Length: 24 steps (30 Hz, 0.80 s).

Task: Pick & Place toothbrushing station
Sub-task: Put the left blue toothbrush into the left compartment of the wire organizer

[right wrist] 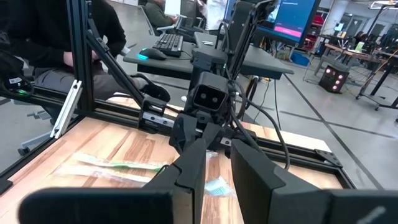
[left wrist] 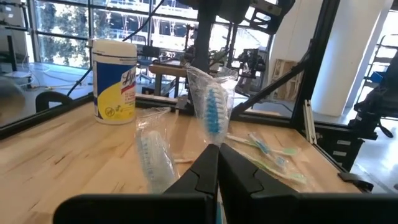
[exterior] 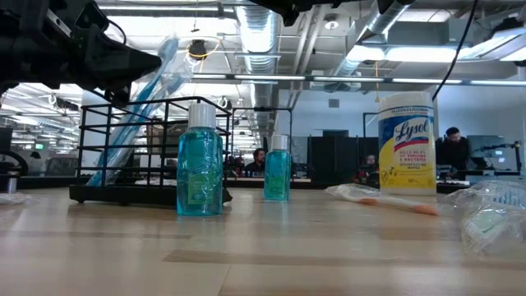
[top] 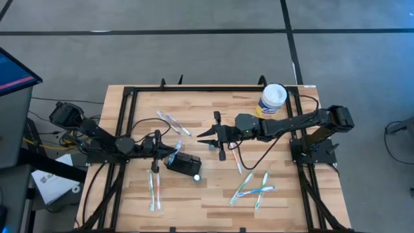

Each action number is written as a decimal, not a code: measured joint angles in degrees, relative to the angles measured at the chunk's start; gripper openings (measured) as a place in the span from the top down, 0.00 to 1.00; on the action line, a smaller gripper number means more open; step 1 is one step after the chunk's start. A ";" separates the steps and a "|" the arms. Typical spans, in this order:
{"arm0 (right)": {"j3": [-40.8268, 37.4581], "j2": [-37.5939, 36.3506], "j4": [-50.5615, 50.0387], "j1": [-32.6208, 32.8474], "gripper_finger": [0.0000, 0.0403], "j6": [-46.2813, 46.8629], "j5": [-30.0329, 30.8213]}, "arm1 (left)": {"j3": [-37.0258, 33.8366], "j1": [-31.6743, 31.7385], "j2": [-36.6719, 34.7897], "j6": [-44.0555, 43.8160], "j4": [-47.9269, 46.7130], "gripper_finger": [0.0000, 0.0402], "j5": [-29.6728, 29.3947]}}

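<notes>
The wooden table (top: 213, 194) carries everything, and the black holder (top: 183, 163) sits on it just ahead of the left gripper (top: 167, 153), toward the middle of the table. It looks like a light, stiff open frame of thin wire bars with slots on top, likely to slide or tip if nudged from one side; a pinch on a top bar or across a short end wall seems the safest hold. From above its long axis runs roughly across the table, slightly angled, with the open slots facing up. The left fingers (left wrist: 205, 174) are closed on a wrapped toothbrush (left wrist: 214, 115) whose bristle end stands up above the fingertips, over the holder. The right gripper (top: 208, 137) hangs above the table beyond the holder, its fingers (right wrist: 189, 165) a little apart with nothing between them that I can see.
</notes>
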 joint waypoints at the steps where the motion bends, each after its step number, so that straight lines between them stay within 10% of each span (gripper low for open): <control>1: -0.01 0.00 -0.02 0.01 0.83 -0.02 0.01 | 0.00 0.00 -1.05 -0.34 -1.79 1.00 -0.03; 24: 0.00 0.00 -0.02 0.01 0.83 -0.02 0.01 | 0.02 0.47 -13.83 -2.07 -20.60 0.99 -0.25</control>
